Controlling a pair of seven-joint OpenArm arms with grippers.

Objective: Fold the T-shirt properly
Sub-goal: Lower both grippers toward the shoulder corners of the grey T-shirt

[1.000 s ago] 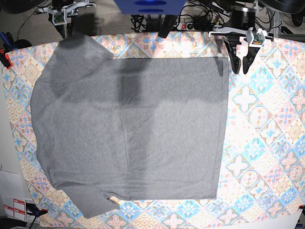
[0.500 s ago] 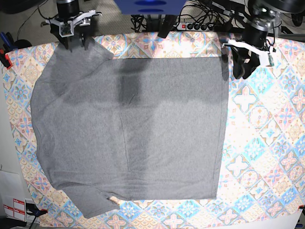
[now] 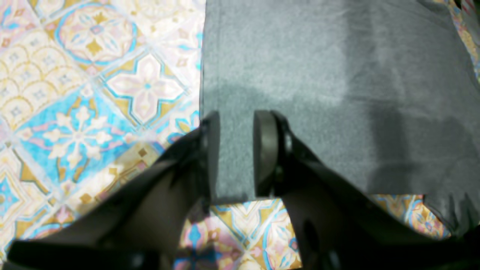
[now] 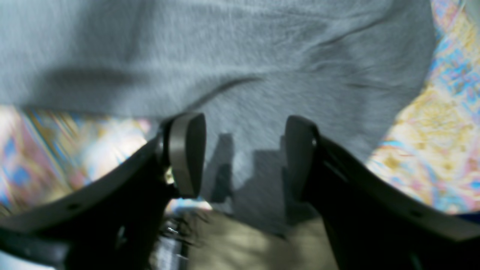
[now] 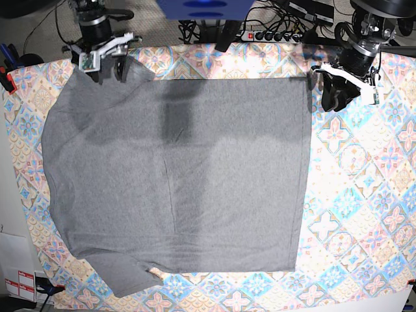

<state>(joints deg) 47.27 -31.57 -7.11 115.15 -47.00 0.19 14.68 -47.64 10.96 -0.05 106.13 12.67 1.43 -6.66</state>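
Observation:
The grey T-shirt [image 5: 175, 175] lies spread flat on the patterned tablecloth [image 5: 364, 195], with one sleeve at the far left corner and the other at the near left. My right gripper [image 5: 108, 67] hovers over the far sleeve [image 4: 262, 75], open wide with nothing between its fingers [image 4: 185, 153]. My left gripper [image 5: 323, 96] sits at the shirt's far right corner [image 3: 225, 112]. Its jaws stand a narrow gap apart, straddling the hem edge, and the cloth lies flat below them.
Cables and a power strip [image 5: 266, 36] run behind the table's far edge. A blue block [image 5: 205, 8] sits at the top centre. The tablecloth's right quarter is bare of the shirt. White and red labels [image 5: 19, 283] show at the near left corner.
My right gripper came down from behind the table onto the far sleeve and opened wide. My left gripper swung and shifted toward the shirt's far right corner. The shirt has not moved.

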